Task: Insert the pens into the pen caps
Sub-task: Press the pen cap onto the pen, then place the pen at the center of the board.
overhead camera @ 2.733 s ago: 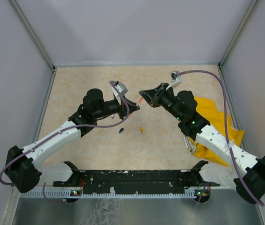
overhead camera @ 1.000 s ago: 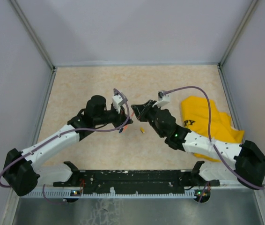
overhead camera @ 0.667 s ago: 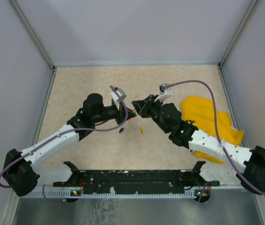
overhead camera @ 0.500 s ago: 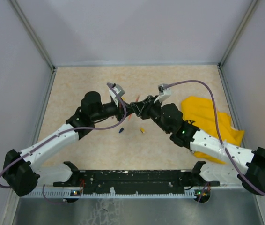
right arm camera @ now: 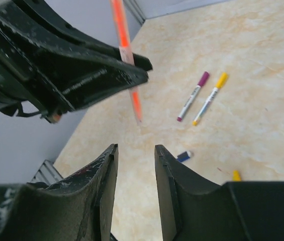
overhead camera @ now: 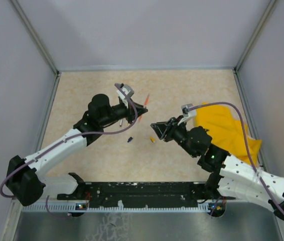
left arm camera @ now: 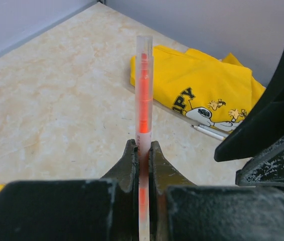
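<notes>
My left gripper (overhead camera: 142,110) is shut on an orange-pink pen (overhead camera: 145,103), held clear of the table with its far end slanting up. In the left wrist view the pen (left arm camera: 143,95) stands between the shut jaws of the left gripper (left arm camera: 142,146) and ends in a translucent whitish tip. My right gripper (overhead camera: 153,127) hangs open and empty (right arm camera: 135,149), apart from the pen and to its right. A dark blue cap (overhead camera: 130,139) and a yellow cap (overhead camera: 152,139) lie loose on the table. A purple-capped pen (right arm camera: 194,94) and a yellow-capped pen (right arm camera: 211,98) lie side by side.
A crumpled yellow cloth (overhead camera: 227,128) with a cartoon print lies at the right, with thin white pens (left arm camera: 209,132) at its near edge. Grey walls close in the beige table (overhead camera: 92,90) at the back and on both sides.
My right gripper has opened and drawn back to the right, away from the left gripper. The left gripper keeps the orange-pink pen and has kept it at about the same slant.
</notes>
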### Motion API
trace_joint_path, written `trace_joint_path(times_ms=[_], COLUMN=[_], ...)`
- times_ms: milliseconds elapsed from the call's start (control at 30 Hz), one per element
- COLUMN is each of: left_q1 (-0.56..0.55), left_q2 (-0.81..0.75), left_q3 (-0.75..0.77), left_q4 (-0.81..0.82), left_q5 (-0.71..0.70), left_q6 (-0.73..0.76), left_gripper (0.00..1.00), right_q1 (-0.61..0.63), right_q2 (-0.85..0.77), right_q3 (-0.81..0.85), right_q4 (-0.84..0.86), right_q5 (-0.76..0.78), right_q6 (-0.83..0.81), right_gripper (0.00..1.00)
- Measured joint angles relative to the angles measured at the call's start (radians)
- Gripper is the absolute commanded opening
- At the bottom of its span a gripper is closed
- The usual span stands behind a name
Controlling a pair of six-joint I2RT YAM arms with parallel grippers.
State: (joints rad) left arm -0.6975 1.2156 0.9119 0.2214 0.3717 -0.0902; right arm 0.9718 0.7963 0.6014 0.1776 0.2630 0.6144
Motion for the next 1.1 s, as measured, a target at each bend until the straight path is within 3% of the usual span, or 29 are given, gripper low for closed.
trace_joint_path(times_ms=[333, 567, 900, 1100], left_q1=[0.000, 0.000, 0.005, 0.098], left_q2=[0.170, 0.314, 0.550, 0.589], left_q3=[0.131, 0.210, 0.440, 0.479], left_q4=[-0.149, -0.307, -0.528, -0.632], left_q5=[-0.040, -0.162, -0.418, -0.493], left_q6=[-0.038, -0.113, -0.160, -0.159], left_gripper=[0.00, 0.00, 0.00, 0.00], right_q1=[0.000, 0.000, 0.000, 0.000], right_q2=[-0.174, -0.154, -0.061, -0.055], right_q3=[-0.143, -0.172, -0.171, -0.171], right_q4=[-0.186, -0.254, -0.306, -0.315], right_q5=[0.179, 0.207, 0.207, 0.207], right_q6=[0.043, 0.077, 0.098, 0.097], right_gripper=[0.35, 0.35, 0.35, 0.35])
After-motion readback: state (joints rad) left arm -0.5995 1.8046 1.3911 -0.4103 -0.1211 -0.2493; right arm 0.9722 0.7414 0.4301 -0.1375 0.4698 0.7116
